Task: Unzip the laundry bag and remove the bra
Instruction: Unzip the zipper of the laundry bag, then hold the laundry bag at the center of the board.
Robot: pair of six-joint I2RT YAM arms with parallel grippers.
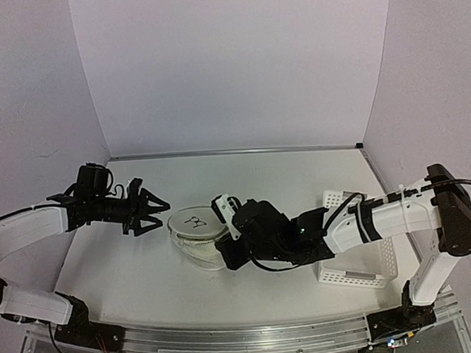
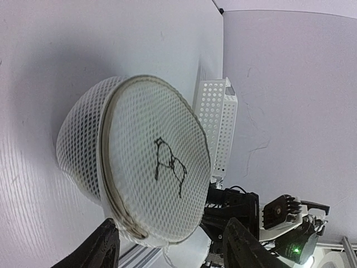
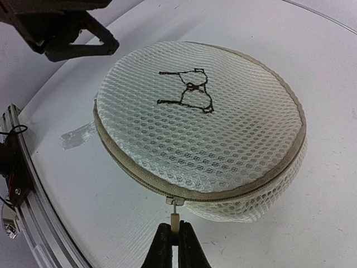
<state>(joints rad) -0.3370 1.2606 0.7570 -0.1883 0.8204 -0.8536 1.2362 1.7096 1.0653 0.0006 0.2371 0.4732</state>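
White table (image 1: 128, 265), lilac walls (image 1: 236, 63) on three sides, metal rail (image 1: 231, 338) along the near edge. Landmark is the bag (image 1: 195, 228): round white mesh, flat on the table about mid-surface, black bra sketch on its top face, zip closed around the rim.

Left gripper (image 1: 164, 215) sits just left of the bag, jaws spread wide, nothing held, not touching it. From its wrist cam the bag (image 2: 150, 162) fills the view, with the table behind it.

Right gripper (image 1: 227, 246) is at the bag's right-near edge, jaws pinched narrow on the zip pull (image 3: 174, 220) sticking out from the bag (image 3: 201, 128).

Perforated white basket (image 1: 352, 277) is right of the bag, well apart, under the right arm.
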